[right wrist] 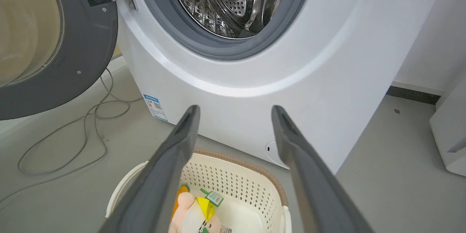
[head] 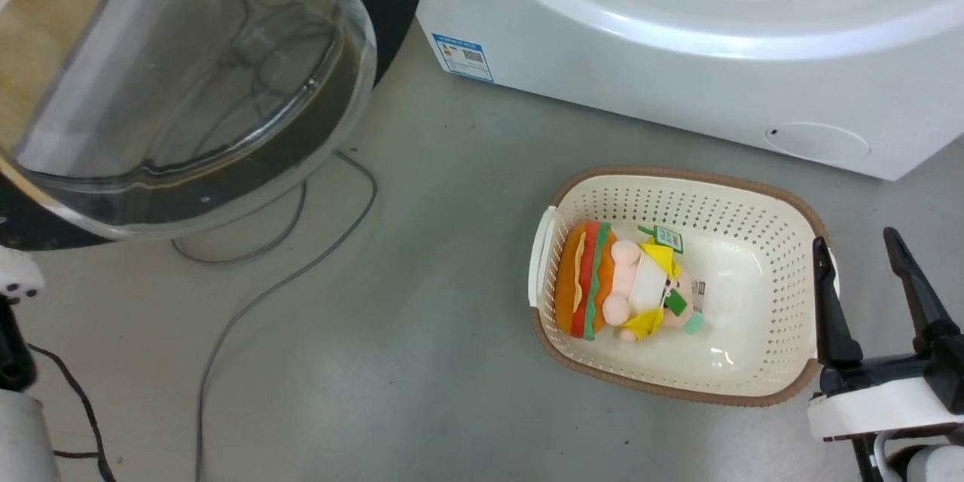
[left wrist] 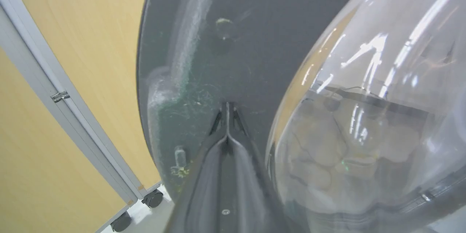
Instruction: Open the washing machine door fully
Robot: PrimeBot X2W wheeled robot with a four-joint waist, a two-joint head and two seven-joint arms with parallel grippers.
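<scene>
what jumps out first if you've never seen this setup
The door looms open at the head view's upper left, its glass bowl bulging toward the camera. Then the bright burger plush in the basket on the floor before the washing machine, whose steel drum gapes open.

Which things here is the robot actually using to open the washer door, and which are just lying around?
For the job: the washing machine door, swung open; the washing machine; the left gripper, shut, tips at the door's inner face.
Lying about: the basket on the floor; the plush toy in it; the loose cables; the right gripper, open, near the basket.
</scene>
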